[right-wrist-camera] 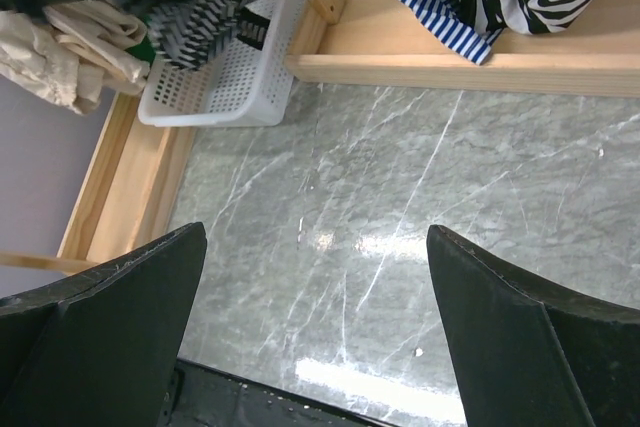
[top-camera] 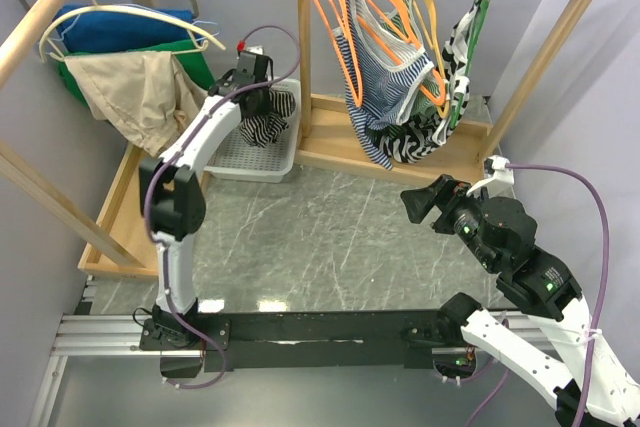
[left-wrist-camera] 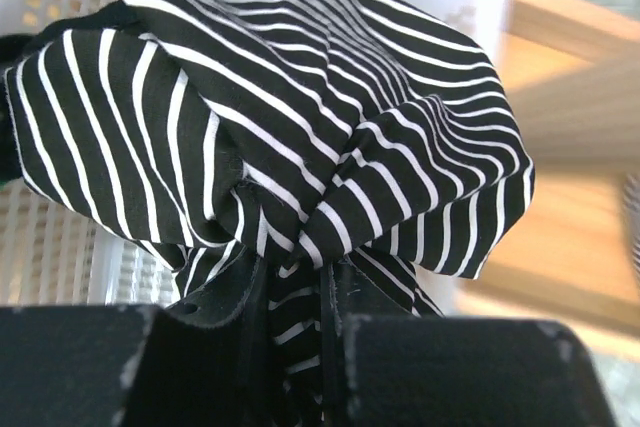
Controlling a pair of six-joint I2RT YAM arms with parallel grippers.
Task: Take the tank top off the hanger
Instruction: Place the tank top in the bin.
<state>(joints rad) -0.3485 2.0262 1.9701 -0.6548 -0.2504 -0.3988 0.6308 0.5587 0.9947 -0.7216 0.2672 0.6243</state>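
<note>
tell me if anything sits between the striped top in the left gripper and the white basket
Nothing visible does. The left gripper is shut on the top, which hangs bunched directly over the basket, with only bare mesh behind it. Whether the fabric already touches the basket floor can't be told.

Grey marbled table (top-camera: 340, 237) with white basket (top-camera: 262, 174) between wooden rack bases (top-camera: 335, 150)

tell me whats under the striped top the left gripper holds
The white mesh basket lies under the striped top, which the left gripper pinches. The cloth covers the basket floor beneath it, so anything there is hidden.
</note>
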